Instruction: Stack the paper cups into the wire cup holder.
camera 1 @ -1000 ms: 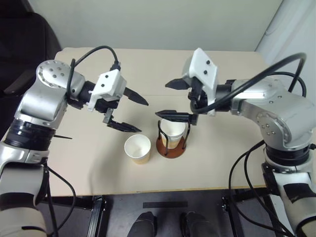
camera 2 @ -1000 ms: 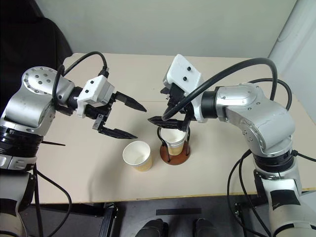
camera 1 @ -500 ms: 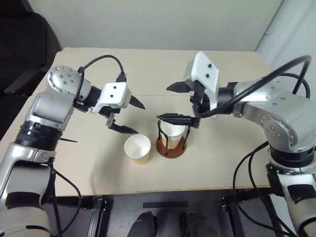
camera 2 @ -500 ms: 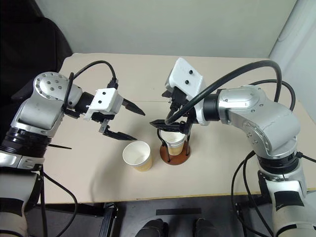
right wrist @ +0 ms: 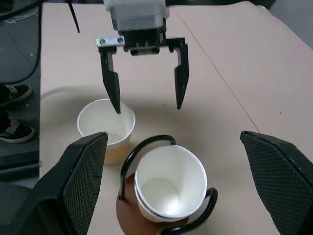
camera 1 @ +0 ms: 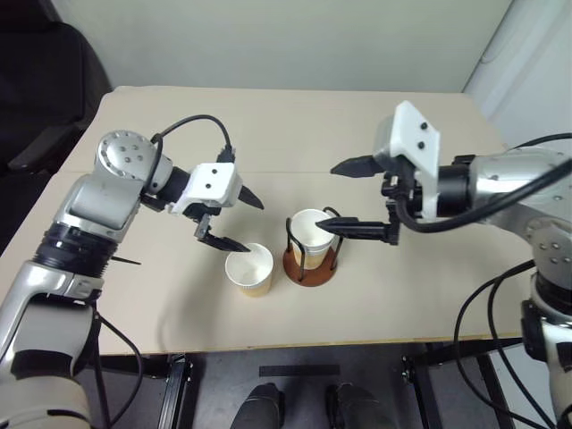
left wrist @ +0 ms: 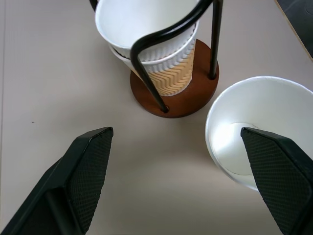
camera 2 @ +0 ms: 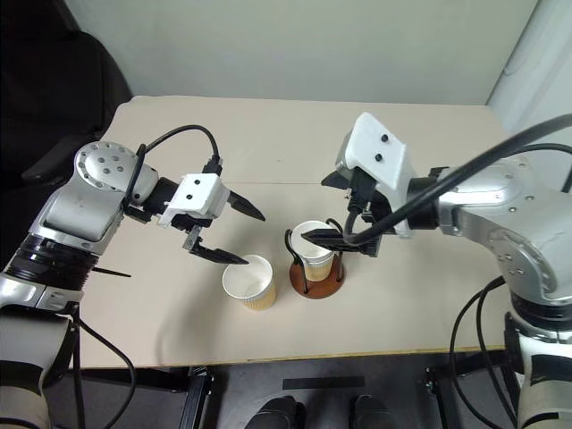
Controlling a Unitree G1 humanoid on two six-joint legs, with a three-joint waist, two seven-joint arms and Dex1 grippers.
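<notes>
Above loose paper cup [camera 1: 249, 270], left tool [camera 1: 231, 220] angled down, open

- No text, label, brand, number or sign can be read anywhere in these views.
</notes>
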